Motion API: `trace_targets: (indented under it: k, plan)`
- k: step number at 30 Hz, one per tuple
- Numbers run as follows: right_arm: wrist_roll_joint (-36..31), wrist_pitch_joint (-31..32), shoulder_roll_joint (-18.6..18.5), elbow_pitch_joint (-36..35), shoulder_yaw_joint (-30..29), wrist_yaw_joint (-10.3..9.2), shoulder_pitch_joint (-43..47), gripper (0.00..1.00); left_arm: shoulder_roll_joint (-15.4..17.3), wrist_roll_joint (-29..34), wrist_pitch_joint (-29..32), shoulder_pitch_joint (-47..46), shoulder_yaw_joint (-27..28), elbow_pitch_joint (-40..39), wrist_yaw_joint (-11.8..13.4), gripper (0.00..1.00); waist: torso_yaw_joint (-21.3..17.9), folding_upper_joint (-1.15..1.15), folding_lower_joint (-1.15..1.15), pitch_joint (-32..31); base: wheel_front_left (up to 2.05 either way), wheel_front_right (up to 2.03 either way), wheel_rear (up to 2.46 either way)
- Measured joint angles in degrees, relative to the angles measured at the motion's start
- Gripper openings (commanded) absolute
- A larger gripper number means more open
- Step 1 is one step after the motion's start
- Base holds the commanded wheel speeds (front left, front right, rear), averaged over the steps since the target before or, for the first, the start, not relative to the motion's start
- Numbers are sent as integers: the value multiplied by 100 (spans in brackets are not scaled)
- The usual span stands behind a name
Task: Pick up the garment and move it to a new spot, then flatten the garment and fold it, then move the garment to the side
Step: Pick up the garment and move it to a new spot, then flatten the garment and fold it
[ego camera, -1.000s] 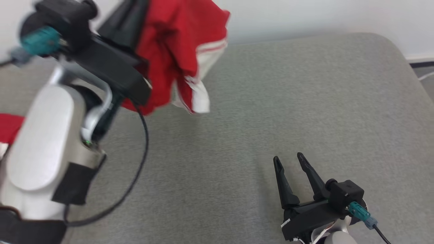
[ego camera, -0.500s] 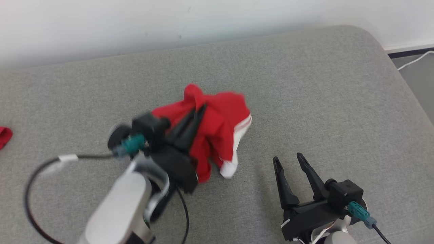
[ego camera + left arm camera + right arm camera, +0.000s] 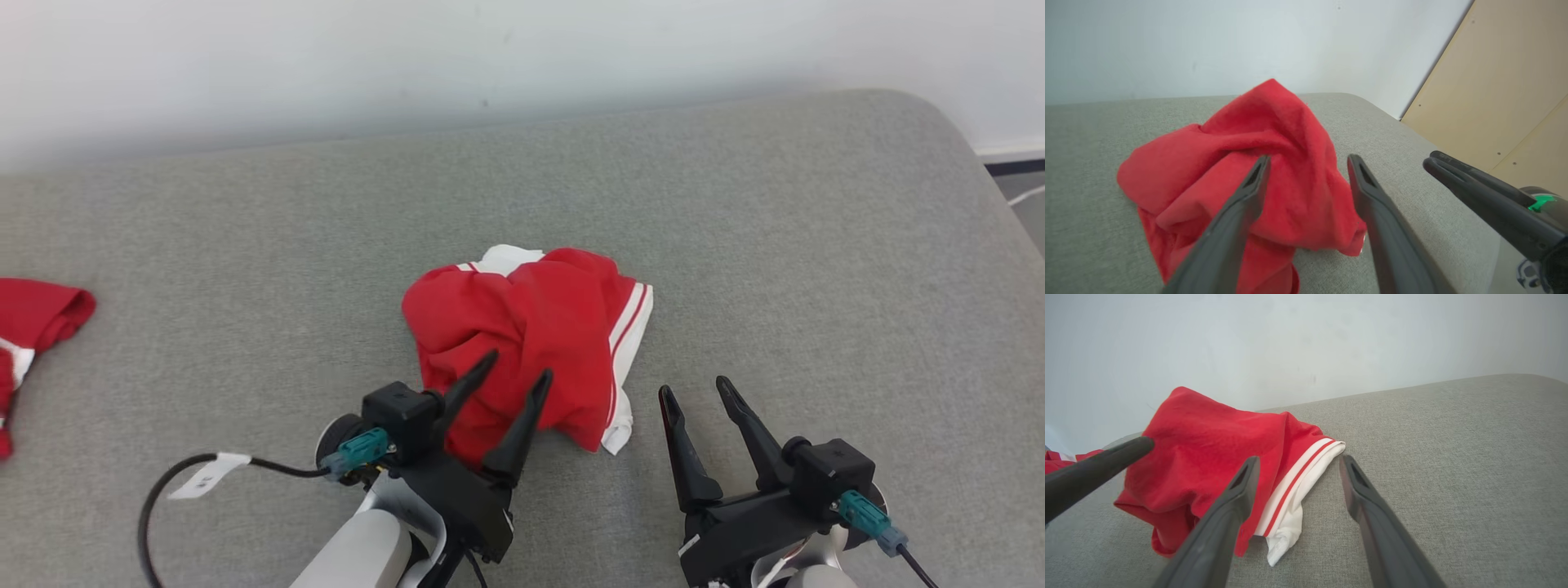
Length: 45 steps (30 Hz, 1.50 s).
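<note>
Released since half-second ago: left gripper (image 3: 519, 364) fingers apart, garment (image 3: 531, 327) dropped, crumpled, beneath and beyond their tips on grey cushion (image 3: 816, 245). Right gripper (image 3: 694, 385) fingers apart, garment just left of tips. Likely soft, light, limp; grab white-striped hem (image 3: 633, 314). Underlayers, garment type hidden; other red cloth (image 3: 33, 314) far left, cut off.

Grey fabric surface (image 3: 816, 245), crumpled red garment (image 3: 522, 335) near centre (white trim w/ stripes), 2nd red cloth (image 3: 37, 314) far left

We find bare grey cushion (image 3: 816, 245) right of the crumpled garment (image 3: 531, 327); another red cloth (image 3: 33, 318) lies far left.
</note>
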Motion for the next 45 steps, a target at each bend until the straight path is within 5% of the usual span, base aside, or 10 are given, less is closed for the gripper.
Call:
trace_targets:
  k: [12, 31, 32, 34, 45]
  plan:
    - [25, 37, 0, -76, -18, 0, 114, 100, 531, -40, -201, 723, 517, -539, 656, 100, 95, 0, 0, -111, 0, 0, 0]
    - [54, 14, 1, 2, 51, 0, 52, 100, 505, -44, -189, 826, 280, 621, 637, 100, -328, 0, 0, -22, 0, 0, 0]
    - [54, 14, 1, 2, 51, 0, 51, 100, 498, -51, -199, 809, 285, 697, 622, 95, -349, 0, 0, -19, 0, 0, 0]
    - [53, 13, 0, 3, 45, 0, 52, 100, 494, -46, -227, 760, 272, 846, 623, 0, -385, 0, 0, -15, 0, 0, 0]
    - [35, 10, -2, 1, -90, 0, 136, 100, 438, -198, -565, 602, 472, 991, 617, 0, -263, 0, 0, -68, 0, 0, 0]
